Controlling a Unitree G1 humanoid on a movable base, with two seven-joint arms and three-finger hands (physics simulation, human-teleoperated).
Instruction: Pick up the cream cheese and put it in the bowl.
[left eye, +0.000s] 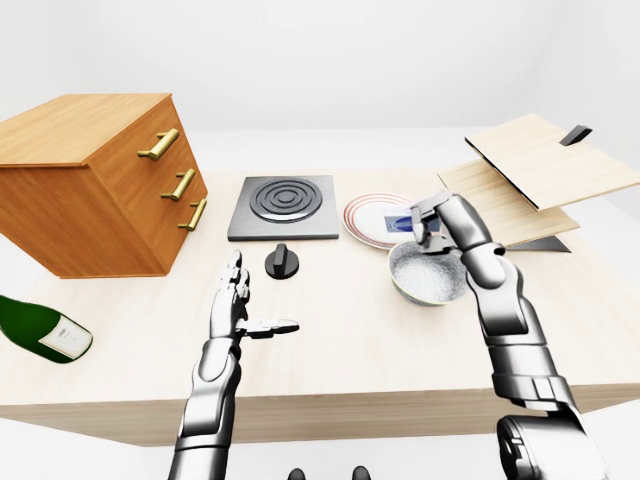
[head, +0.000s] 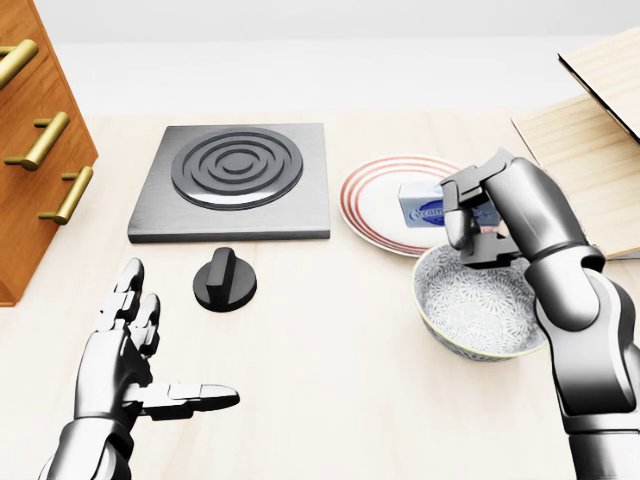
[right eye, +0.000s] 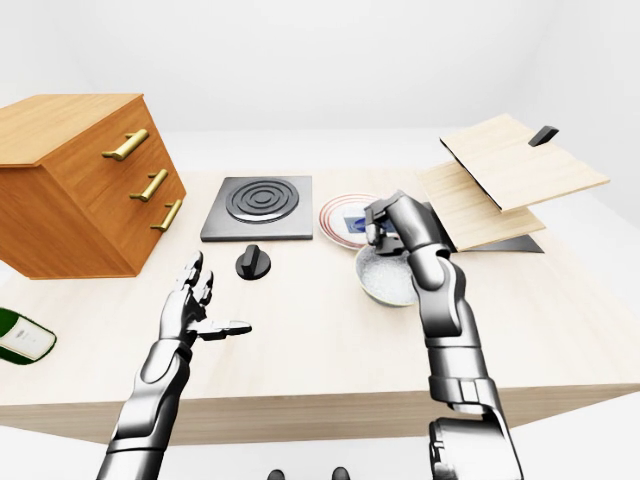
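White-and-blue cream cheese (head: 428, 205) sits clenched in the right hand (head: 478, 212) at the patterned bowl's (head: 487, 303) upper rim, still being carried to the right, while the left hand (head: 125, 362) hovers with fingers spread above the bench (head: 330, 380).

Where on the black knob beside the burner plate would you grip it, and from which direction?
Grip the raised ridge across the top of the black knob, coming straight down from above. It stands upright on the table, and its low round base offers fingers little to pinch.
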